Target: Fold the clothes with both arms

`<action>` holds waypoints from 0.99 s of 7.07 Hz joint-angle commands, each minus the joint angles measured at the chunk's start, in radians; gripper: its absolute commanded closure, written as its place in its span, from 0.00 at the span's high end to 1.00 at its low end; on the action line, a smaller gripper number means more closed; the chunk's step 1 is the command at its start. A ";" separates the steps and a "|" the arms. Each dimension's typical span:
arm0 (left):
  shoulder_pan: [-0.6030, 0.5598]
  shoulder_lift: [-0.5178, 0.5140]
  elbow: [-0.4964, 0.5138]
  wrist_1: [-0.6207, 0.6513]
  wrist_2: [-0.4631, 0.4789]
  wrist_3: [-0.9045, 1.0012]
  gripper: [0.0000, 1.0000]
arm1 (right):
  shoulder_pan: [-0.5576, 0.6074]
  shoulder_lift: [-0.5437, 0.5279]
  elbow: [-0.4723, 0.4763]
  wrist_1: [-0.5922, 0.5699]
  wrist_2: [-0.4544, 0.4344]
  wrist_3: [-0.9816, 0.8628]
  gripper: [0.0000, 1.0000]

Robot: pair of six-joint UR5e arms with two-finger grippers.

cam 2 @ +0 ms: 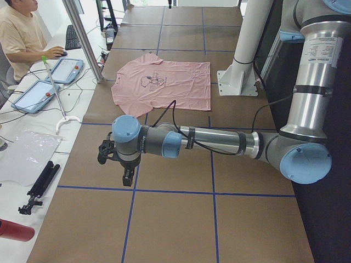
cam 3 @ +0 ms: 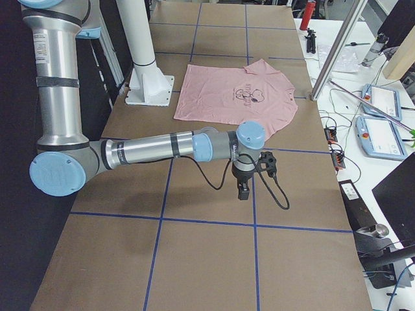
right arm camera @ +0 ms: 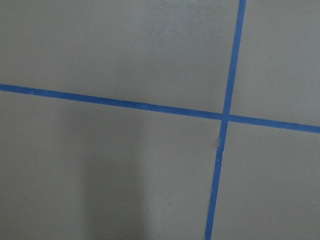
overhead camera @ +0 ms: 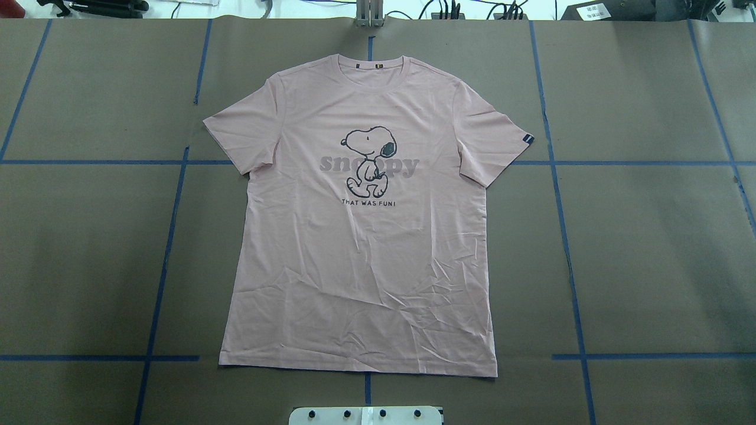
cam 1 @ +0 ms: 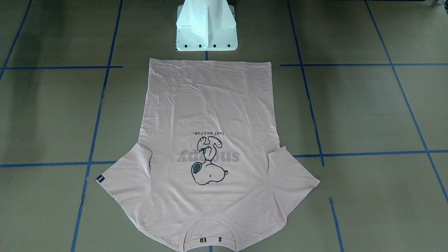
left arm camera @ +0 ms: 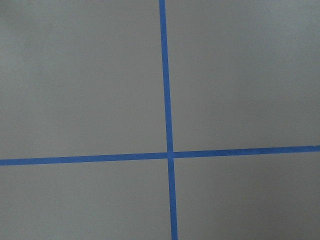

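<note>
Progress was judged nil: the T-shirt point(overhead camera: 360, 236) lay spread full length and print side up on the table point(overhead camera: 649, 265), centred ahead of the white pedestal point(cam 1: 206, 28), with its hem point(overhead camera: 354, 367) nearest the robot and its collar point(overhead camera: 372, 62) farthest. Taken from the robot's left to its right in the overhead view, the left sleeve point(overhead camera: 242, 133) was out flat, the body lay open with the Snoopy print point(overhead camera: 369, 162) uncovered and light creasing across the lower half, and the right sleeve point(overhead camera: 490, 139) was out flat with a small dark tag point(overhead camera: 527, 140) at its cuff. No edge was turned over and no layer doubled, so every fold was assessed as outstanding. The left arm point(cam 2: 214, 139) stood well apart from the garment, toward the table's left end. Its forearm reached out roughly level above the surface, and the left gripper point(cam 2: 127, 176) pointed straight down at bare table. The left wrist view showed only the surface and a crossing of blue tape point(left arm camera: 165, 100). The right arm point(cam 3: 149, 149) mirrored that pose toward the table's right end, forearm level and right gripper point(cam 3: 242, 191) hanging downward over bare table, well clear of the right sleeve. Neither gripper touched the shirt. How far either pair of jaws stood apart could not be told, as they appeared only in the side views. Nothing was seen in either one's hold.
</note>
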 commanded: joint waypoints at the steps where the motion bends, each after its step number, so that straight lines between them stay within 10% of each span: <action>1: -0.003 0.013 -0.041 0.003 -0.003 0.000 1.00 | 0.000 -0.028 -0.014 0.032 -0.005 0.001 1.00; 7: 0.037 0.029 -0.034 -0.017 -0.014 -0.009 1.00 | -0.102 0.024 -0.048 0.219 0.003 0.036 1.00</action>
